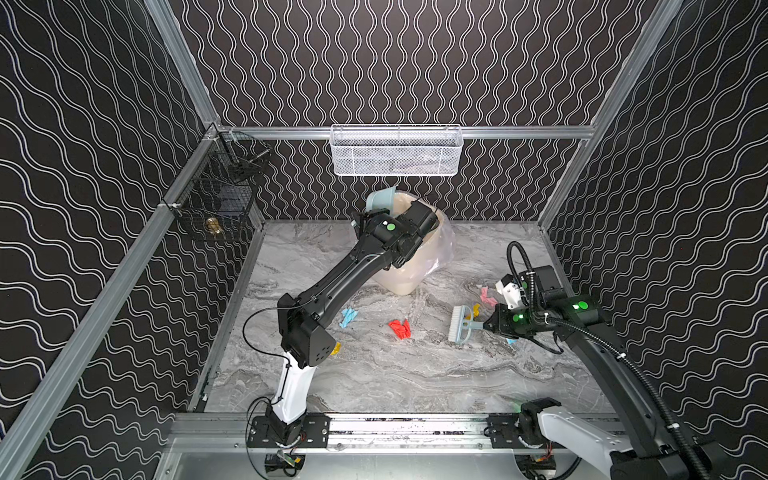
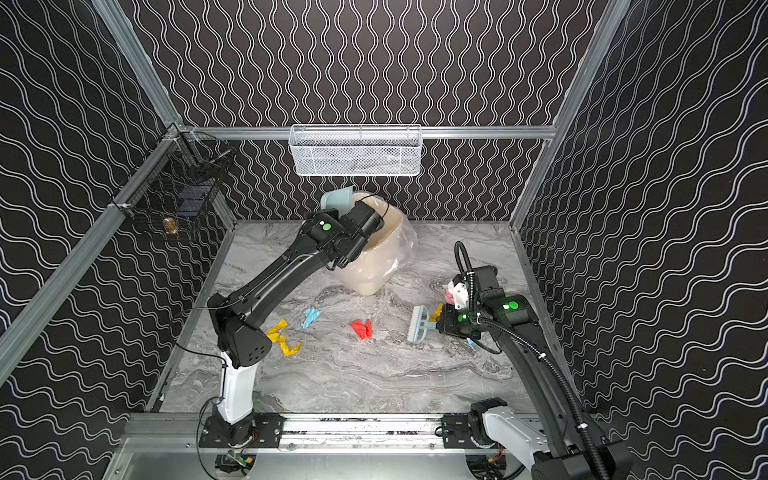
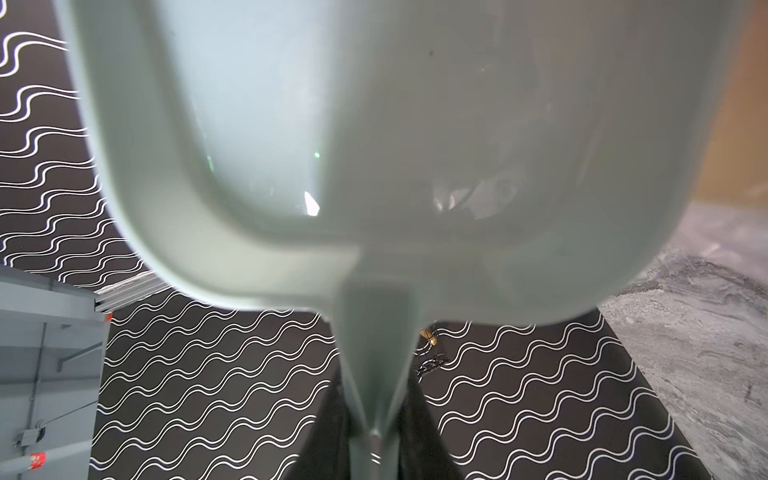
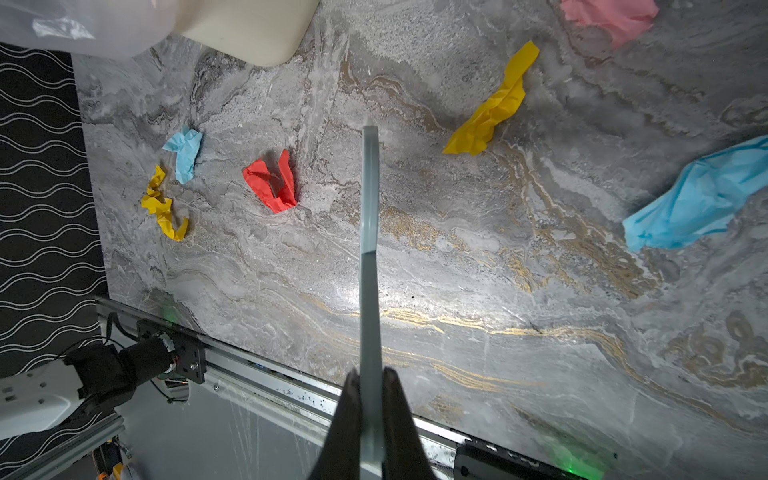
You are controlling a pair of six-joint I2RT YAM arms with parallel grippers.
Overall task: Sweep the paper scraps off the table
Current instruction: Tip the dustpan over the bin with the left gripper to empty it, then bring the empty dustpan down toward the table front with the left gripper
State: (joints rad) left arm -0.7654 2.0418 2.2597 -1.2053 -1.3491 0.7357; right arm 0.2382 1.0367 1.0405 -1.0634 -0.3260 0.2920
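Paper scraps lie spread over the marble table (image 1: 395,374): a red one (image 1: 400,328), a light blue one (image 1: 347,318), a yellow one (image 2: 284,337) by the left arm's elbow, and a yellow (image 4: 490,110), a pink (image 4: 611,14) and a blue one (image 4: 698,199) near the brush. My left gripper (image 3: 376,399) is shut on the handle of the pale blue dustpan (image 1: 380,198), held tilted up over the cream bin (image 1: 409,266) at the back. My right gripper (image 4: 370,374) is shut on the handle of the brush (image 1: 461,324), bristles down at the table's right.
The bin has a clear plastic liner and stands at the back middle. A white mesh basket (image 1: 395,151) hangs on the back rail, a black wire basket (image 1: 216,199) on the left rail. An aluminium rail (image 1: 407,428) edges the front.
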